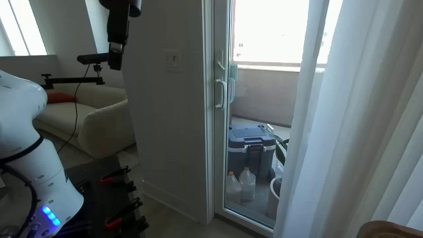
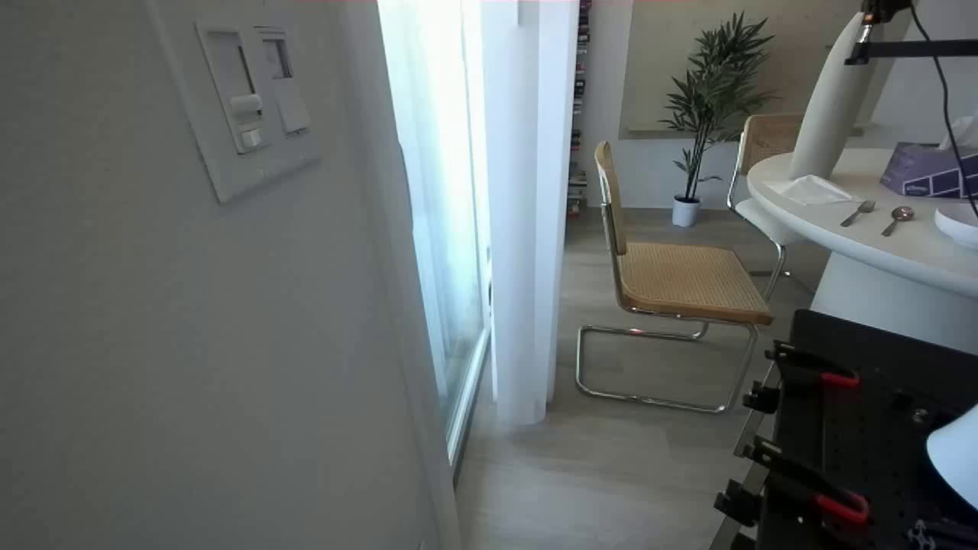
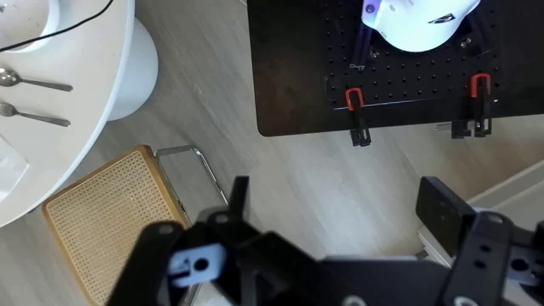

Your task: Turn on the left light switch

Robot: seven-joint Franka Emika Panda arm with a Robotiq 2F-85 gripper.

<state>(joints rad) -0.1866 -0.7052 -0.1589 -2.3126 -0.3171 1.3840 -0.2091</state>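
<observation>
Pointing downward, your pincer [image 3: 335,187] has its two black fingers [image 3: 444,216] spread wide apart above the floor [image 3: 331,161]. Only the wrist view gives you that gap; in an exterior view, along with a pale sofa [image 1: 107,130], the same part is a dark upright shape, partly cut off by the top edge.

Close by, your white arm [image 3: 425,25] stands on a black worktop [image 3: 289,85] with two red-and-black clamps [image 3: 358,119] at its edge. A little farther, the wrist view looks down on a cane chair [image 3: 119,208] beside a round white worktop [image 3: 87,104], where a fork [image 3: 42,118] and a spoon [image 3: 46,85] lie side by side. The purple tissue box [image 2: 917,168] reaches you only in an exterior view.

On the wall [image 2: 229,344] is your left light switch [image 2: 233,84], the left-hand control of a white switch plate [image 2: 263,169]. In an exterior view you get it large: a slider knob [image 2: 246,105] low in its slot, a small button [image 2: 252,137] just beneath, a right-hand switch [image 2: 292,108] beside it. Where plate and pincer share a picture, the plate is small and dim, and the two are apart.

Farthest, through the glass door [image 1: 219,148], a blue cooler [image 1: 251,135] and two clear jugs [image 1: 248,185] show in an exterior view alone.
</observation>
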